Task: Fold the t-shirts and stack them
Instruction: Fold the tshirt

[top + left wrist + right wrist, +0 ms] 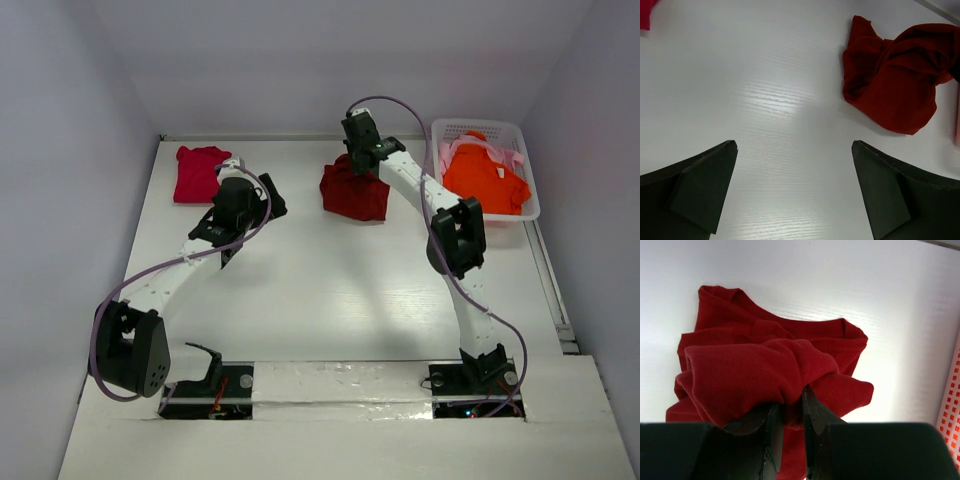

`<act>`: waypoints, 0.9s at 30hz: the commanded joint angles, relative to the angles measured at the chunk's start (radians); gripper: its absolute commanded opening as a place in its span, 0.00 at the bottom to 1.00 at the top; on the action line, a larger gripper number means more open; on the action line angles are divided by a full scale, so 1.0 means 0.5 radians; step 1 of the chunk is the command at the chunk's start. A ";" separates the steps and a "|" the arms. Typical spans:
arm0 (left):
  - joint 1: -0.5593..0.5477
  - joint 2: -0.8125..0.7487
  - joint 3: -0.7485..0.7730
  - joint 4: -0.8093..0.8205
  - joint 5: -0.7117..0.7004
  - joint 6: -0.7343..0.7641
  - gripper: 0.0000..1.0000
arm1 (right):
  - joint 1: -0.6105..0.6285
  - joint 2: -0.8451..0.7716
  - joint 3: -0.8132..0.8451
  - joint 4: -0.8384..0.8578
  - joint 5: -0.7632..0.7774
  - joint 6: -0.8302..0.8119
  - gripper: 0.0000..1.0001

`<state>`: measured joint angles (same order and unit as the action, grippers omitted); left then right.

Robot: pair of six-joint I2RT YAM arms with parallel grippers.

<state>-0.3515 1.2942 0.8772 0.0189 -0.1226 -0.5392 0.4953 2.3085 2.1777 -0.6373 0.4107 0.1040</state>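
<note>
Dark red t-shirt (355,192) pinched by right fingers (816,416) near white basket (480,124); left fingers (700,190) spread.

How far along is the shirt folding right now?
Done: one crimson-pink shirt lies roughly folded at the far left of the table. In hand: the right pincer is shut on the bunched dark red shirt mid-table; the left pincer is open over the table. Left: the orange shirt and pale pink shirt sit in the white basket, and no stack exists yet.
</note>
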 commanded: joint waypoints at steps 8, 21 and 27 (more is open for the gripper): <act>0.007 -0.008 0.043 0.073 0.021 0.011 0.99 | -0.061 0.019 0.121 -0.020 -0.045 0.053 0.00; 0.007 -0.020 0.043 0.073 0.037 0.014 0.99 | -0.061 -0.046 0.038 0.053 0.108 0.053 1.00; 0.007 -0.033 0.053 0.067 0.040 0.017 0.99 | -0.061 -0.150 -0.035 0.041 0.081 0.093 1.00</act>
<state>-0.3515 1.2942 0.8772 0.0189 -0.1108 -0.5392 0.4694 2.3093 2.1796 -0.6445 0.4480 0.1356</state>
